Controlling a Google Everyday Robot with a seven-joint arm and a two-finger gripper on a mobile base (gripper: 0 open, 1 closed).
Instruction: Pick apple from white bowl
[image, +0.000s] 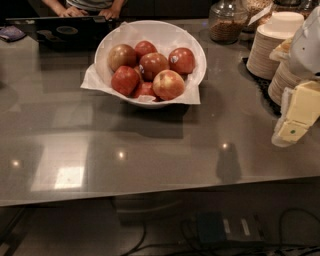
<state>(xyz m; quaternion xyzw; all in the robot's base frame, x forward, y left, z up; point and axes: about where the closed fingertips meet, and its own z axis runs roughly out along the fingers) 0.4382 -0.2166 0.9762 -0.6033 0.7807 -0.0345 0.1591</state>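
Observation:
The white bowl (196, 46) stands at the back middle of the grey counter, lined with crumpled white paper, and holds several apples. The apple (168, 84), red with a pale yellow-orange patch, lies at the bowl's front right, on top of the pile. Darker red apples and a brownish-green apple (122, 56) lie around it. My gripper (295, 117) hangs at the right edge of the view, above the counter, well to the right of the bowl and a little nearer the front. It holds nothing that I can see.
Stacks of beige paper plates (272, 47) stand at the back right, just behind the gripper. A glass jar (227, 22) is at the back, to the right of the bowl. A dark laptop (65, 31) and a person's hands (87, 10) are at the back left. The counter's front edge (160, 192) has cables below.

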